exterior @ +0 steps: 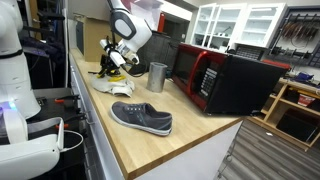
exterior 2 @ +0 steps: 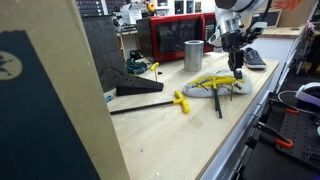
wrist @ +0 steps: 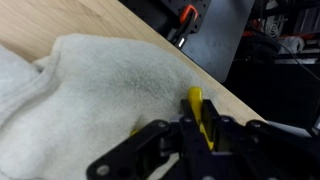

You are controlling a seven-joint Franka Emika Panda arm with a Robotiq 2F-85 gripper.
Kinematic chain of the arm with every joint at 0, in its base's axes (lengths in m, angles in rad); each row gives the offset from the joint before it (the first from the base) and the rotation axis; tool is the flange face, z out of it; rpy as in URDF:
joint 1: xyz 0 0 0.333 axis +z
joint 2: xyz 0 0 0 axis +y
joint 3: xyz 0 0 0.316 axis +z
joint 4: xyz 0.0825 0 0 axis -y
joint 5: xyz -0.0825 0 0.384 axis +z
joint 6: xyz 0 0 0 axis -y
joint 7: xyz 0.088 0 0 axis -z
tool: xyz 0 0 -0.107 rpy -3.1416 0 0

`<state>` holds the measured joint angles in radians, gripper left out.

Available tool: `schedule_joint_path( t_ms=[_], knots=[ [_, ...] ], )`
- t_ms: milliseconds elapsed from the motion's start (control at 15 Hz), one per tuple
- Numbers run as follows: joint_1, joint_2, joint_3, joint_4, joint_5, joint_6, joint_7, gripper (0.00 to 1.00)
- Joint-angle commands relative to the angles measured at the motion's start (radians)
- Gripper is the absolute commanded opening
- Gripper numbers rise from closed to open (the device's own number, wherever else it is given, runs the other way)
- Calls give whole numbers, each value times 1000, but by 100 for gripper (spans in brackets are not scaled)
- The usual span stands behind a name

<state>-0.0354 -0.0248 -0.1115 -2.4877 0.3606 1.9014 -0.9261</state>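
My gripper (wrist: 198, 128) is low over a crumpled white cloth (wrist: 90, 90) on a wooden counter. Its two black fingers are closed on the yellow handle (wrist: 195, 103) of a tool that lies on the cloth. In both exterior views the gripper (exterior: 113, 63) (exterior 2: 238, 68) points down at the cloth (exterior: 112, 86) (exterior 2: 228, 90), with the yellow and black tool (exterior 2: 213, 82) stretched across it. The tool's far end is hidden under the gripper in the wrist view.
A grey shoe (exterior: 142, 118) (exterior 2: 252, 58) lies on the counter (exterior: 190, 120). A metal cup (exterior: 157, 77) (exterior 2: 193, 55) stands beside a red and black microwave (exterior: 215, 80). A yellow-handled hex key (exterior 2: 182, 102) and a black wedge (exterior 2: 135, 88) lie further along. The counter edge (wrist: 215, 85) is close to the gripper.
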Motion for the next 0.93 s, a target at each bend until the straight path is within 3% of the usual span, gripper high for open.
schedule_joint_path(
  t_ms=[0,400,867],
  knots=[
    [-15,-90,7,-3,-10,-35,-45,4],
    [-24,-179,-34,35,20,-148,-161,4],
    [-53,-255,-54,99,-59,-97,-43,4]
  ],
)
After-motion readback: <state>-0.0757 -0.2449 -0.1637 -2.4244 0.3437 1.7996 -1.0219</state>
